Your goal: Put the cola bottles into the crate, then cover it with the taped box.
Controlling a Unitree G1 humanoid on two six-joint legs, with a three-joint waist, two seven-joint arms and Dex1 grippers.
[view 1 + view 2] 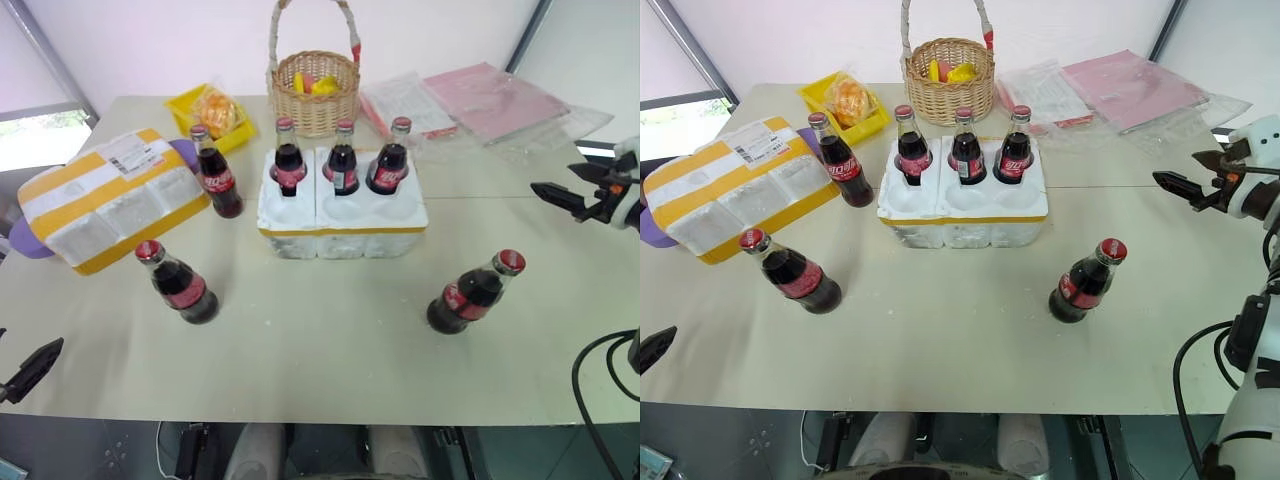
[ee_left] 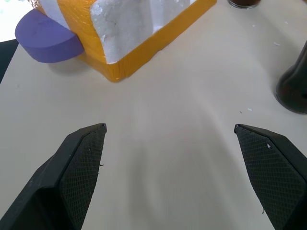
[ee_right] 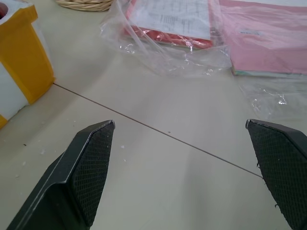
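Glass is what must be gripped first: three cola bottles [image 1: 343, 158] are already seated upright in the back row of wells of the crate [image 1: 342, 222], which stands at the middle of the table [image 1: 330, 350], while the front wells are seen empty. Three more bottles stand loose on the table: one [image 1: 218, 172] just beside the crate's left end, one [image 1: 180, 284] nearer the front on the left, and one [image 1: 473, 293] at the front right, well apart from the crate. Each is judged to be hard, smooth and fairly heavy for its size, with liquid inside, so a slip or a knock against another bottle is to be feared. The narrow neck below the red cap is judged the best place to be held, as the label band on the wider body may slide.

The taped box [image 1: 112, 198] lies tilted at the left, propped on a purple object [image 2: 45, 36]. It is judged light, stiff and crumbly, and its long sides are probably best pressed between both arms.

The left gripper [image 2: 170, 139] is held low at the near left with its fingers spread wide and nothing between them. The right gripper [image 3: 180, 143] hovers at the far right, likewise wide apart and empty.
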